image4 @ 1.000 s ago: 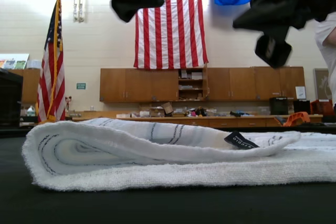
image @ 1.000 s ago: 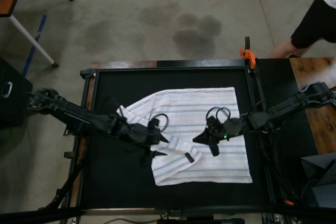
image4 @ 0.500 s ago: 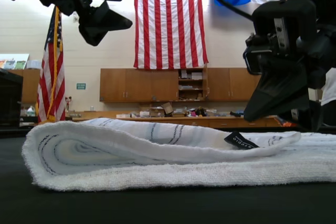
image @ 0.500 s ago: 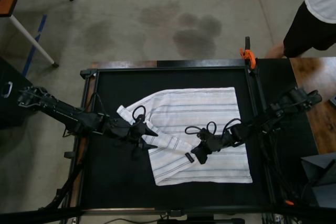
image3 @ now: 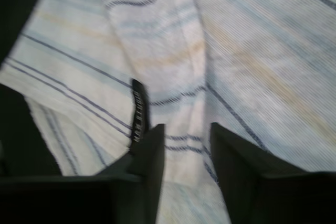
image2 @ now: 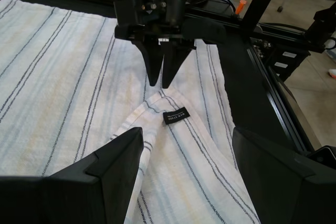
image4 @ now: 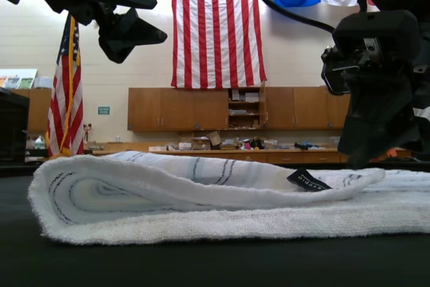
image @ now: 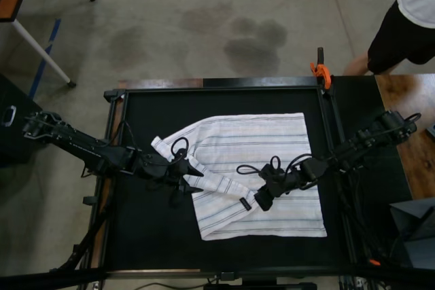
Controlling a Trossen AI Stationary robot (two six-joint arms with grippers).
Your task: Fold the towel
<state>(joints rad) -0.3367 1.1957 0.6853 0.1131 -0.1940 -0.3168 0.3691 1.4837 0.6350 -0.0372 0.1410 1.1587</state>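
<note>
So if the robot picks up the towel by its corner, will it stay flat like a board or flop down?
It will probably flop: the towel already bends softly where one corner is folded over, rounded rather than creased in the exterior view. It looks thick and fluffy, so likely light. The right hand by the tag would likely lift only that flap.

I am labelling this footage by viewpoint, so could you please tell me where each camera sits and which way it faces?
Top view: overhead, looking straight down at the black table, the striped towel and both arms.
Left wrist view: on the left arm, facing the towel's dark tag and the opposite right pincer; its own fingers frame the shot.
Right wrist view: on the right arm, close above the towel; its own fingers show.
Exterior view: at table level, looking along the folded towel toward the flags; both arms overhead.
Shared: all show the tag.
</note>
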